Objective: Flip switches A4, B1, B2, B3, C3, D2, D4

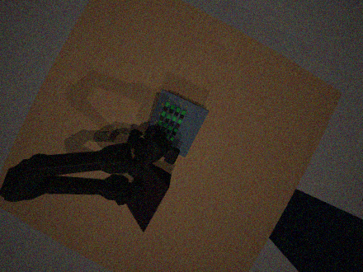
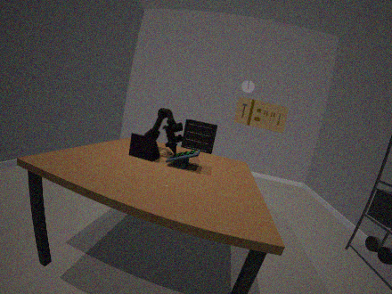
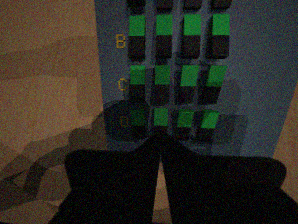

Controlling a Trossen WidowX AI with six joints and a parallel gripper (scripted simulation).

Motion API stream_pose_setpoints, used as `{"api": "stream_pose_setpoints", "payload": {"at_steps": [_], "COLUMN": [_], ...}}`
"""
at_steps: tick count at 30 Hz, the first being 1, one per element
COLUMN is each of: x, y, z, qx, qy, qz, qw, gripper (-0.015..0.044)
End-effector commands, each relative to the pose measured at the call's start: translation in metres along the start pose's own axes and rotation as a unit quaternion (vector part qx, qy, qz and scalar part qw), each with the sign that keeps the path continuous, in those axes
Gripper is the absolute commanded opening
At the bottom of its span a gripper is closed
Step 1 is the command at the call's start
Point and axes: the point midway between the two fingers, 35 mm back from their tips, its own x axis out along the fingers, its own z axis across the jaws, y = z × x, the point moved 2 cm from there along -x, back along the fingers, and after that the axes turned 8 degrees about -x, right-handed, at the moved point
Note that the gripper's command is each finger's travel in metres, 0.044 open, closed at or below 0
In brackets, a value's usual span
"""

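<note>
In the wrist view, your claw [image 1: 160,133] [image 2: 174,153] [image 3: 160,135] fills the bottom of the frame, its fingers shut together at the tips with nothing between them. The tips point at the lower end of column two, by row D; you cannot tell whether they touch.

The blue panel [image 1: 195,124] [image 2: 192,156] [image 3: 265,50] lies ahead, bearing green-and-black switches [image 1: 173,119] [image 2: 186,153] [image 3: 164,25]. Yellow letters B and C read clearly at the left, with D dim in shadow below; the topmost row is cut off.

In the exterior view, the wooden table [image 1: 247,103] [image 2: 134,187] spreads across the foreground. Your panel sits tilted near its far side, at mid-frame, and the black arm [image 1: 74,161] [image 2: 164,112] bends high, then reaches down to it. Farther back, a yellow board [image 2: 272,119] hangs right of centre, below a round clock [image 2: 248,86].
</note>
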Motion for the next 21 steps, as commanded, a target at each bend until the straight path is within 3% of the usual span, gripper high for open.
{"api": "stream_pose_setpoints", "payload": {"at_steps": [1, 21], "x": [0.0008, 0.0035], "y": [0.0001, 0.0002], "z": [0.0, 0.0], "qx": [0.002, 0.002], "qy": [0.0, 0.0], "qz": [0.0, 0.0], "qw": [1.0, 1.0], "gripper": [0.0, 0.0]}}
